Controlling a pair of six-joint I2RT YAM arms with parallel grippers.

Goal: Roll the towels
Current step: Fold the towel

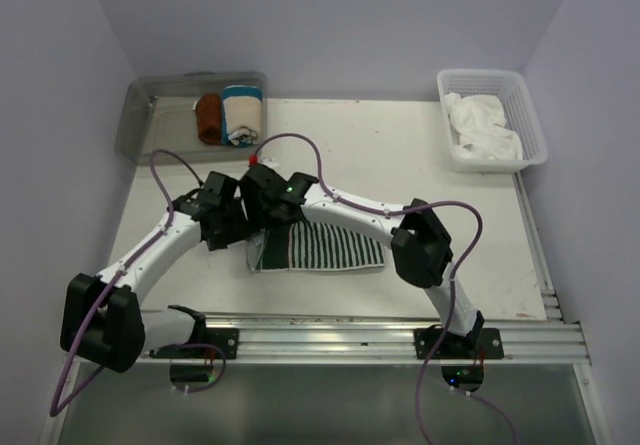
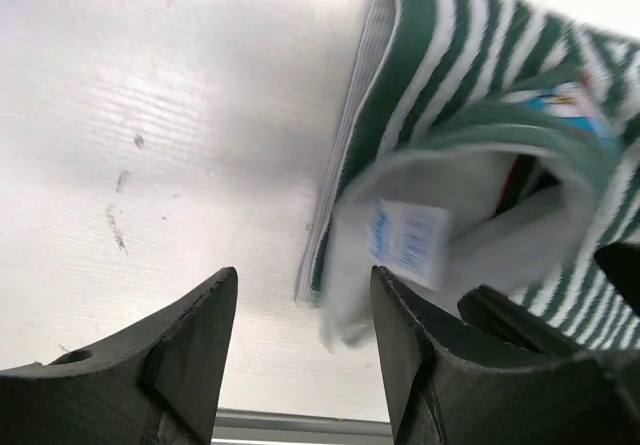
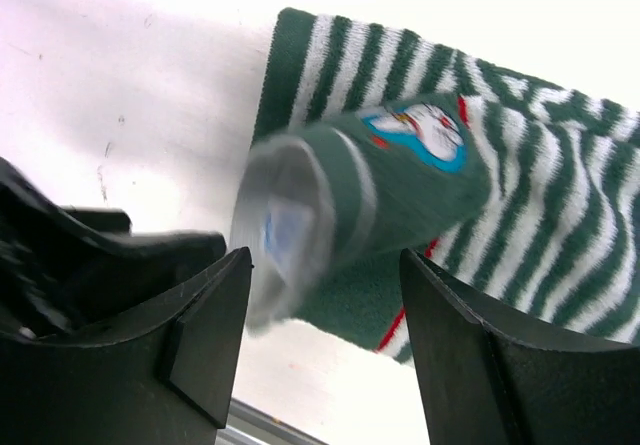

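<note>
Right wrist view shows rolling barely begun: the dark green-and-white striped cloth towel [image 3: 520, 195], soft ribbed terry, lies flat on the scuffed white table [image 3: 150, 65] between both arms, one corner curled into a loose tube. The right gripper [image 3: 325, 265] gapes around that tube, clamping nothing. The left gripper [image 2: 305, 285], also parted and empty, sits beside the hem. Next, I judge, both must re-pinch the floppy roll and turn it evenly.

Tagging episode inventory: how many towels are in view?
4. Green-striped towel, partly rolled, on the table; rust-brown towel and cream teal-banded towel, rolled, in the clear bin; white towel crumpled in the basket. That heap may hide more.
</note>
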